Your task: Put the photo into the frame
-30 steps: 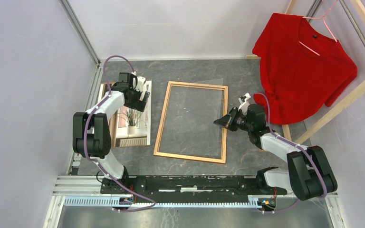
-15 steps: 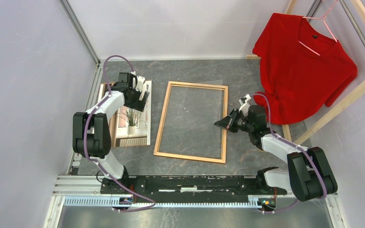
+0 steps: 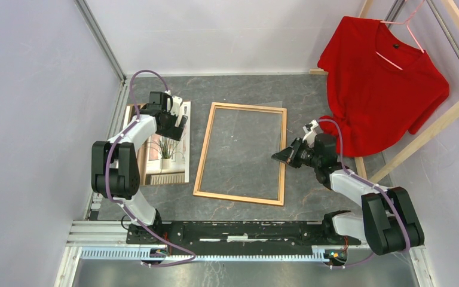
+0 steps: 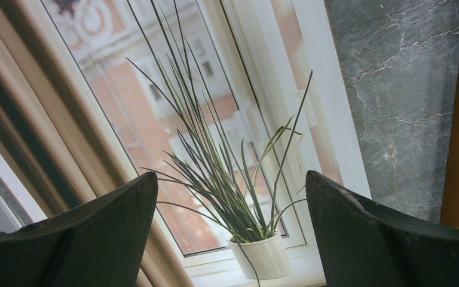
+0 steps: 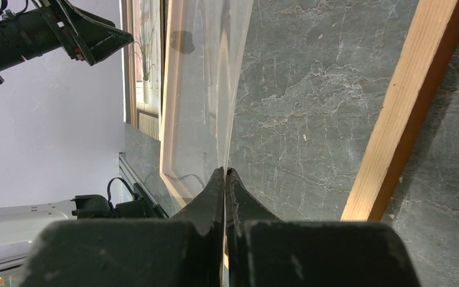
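Observation:
The photo (image 3: 164, 149), a window scene with a spiky potted plant, lies face up on the table left of the frame (image 3: 204, 149). My left gripper (image 3: 181, 127) hovers open just over the photo's far part. In the left wrist view its fingers (image 4: 230, 174) straddle the printed plant (image 4: 215, 149) with nothing between them. The orange-brown frame lies flat mid-table. My right gripper (image 3: 277, 155) is at the frame's right rail (image 5: 406, 107). It is shut (image 5: 225, 170) on the edge of a clear pane (image 5: 206, 89), which slants over the frame's opening.
A red T-shirt (image 3: 382, 78) hangs on a pale wooden rack (image 3: 430, 128) at the back right, close behind my right arm. A printed brown curtain shows along the photo's left side. A metal rail (image 3: 104, 42) and walls bound the left.
My right gripper has drawn slightly right and nearer with the clear pane still in its grip. The left gripper has barely shifted over the photo.

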Motion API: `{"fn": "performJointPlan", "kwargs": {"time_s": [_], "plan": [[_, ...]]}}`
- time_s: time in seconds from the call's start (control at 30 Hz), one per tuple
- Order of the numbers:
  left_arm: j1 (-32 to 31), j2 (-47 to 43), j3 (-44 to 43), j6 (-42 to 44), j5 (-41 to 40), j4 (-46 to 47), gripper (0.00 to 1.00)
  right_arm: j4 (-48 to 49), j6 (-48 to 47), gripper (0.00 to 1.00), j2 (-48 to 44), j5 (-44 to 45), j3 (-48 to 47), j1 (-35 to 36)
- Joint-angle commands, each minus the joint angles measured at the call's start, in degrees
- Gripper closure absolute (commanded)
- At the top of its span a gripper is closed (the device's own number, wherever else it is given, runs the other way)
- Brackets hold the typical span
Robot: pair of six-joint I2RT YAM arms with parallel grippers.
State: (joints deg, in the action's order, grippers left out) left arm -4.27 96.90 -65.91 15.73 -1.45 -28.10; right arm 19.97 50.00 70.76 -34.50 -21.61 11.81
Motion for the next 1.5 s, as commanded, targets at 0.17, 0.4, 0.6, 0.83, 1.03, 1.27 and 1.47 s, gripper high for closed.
{"fn": "performJointPlan", "kwargs": {"time_s": [0.17,0.4,0.6,0.83,1.03,1.27,1.47], "plan": [[-0.23,-1.41,-0.01,0.45,-0.64,2.04,0.01,1.89,-1.47,1.00,-1.78,-0.81,1.04,-0.78],[-0.26,-1.54,0.17,0.45,-0.40,2.03,0.01,1.81,-2.08,1.00,-2.48,-0.67,1.61,-1.36],[-0.76,-1.55,1.05,0.45,0.07,2.44,0.01,6.59,-1.65,1.00,-2.47,-3.17,1.33,-1.36],[-4.06,0.07,1.75,-0.78,0.94,3.50,0.01,10.35,-1.99,1.00,-5.39,-6.38,-0.10,-0.90],[-5.80,2.41,1.64,-1.83,1.19,4.64,0.02,14.48,-0.19,1.00,-6.36,-8.15,-0.08,-0.48],[-6.83,4.24,2.12,-2.44,1.19,5.90,0.02,17.21,1.21,1.00,-2.53,-8.13,0.63,-0.58],[-7.52,4.52,2.64,-2.63,1.19,6.59,0.02,18.79,3.21,1.00,1.20,-7.53,1.54,-0.61]]}}
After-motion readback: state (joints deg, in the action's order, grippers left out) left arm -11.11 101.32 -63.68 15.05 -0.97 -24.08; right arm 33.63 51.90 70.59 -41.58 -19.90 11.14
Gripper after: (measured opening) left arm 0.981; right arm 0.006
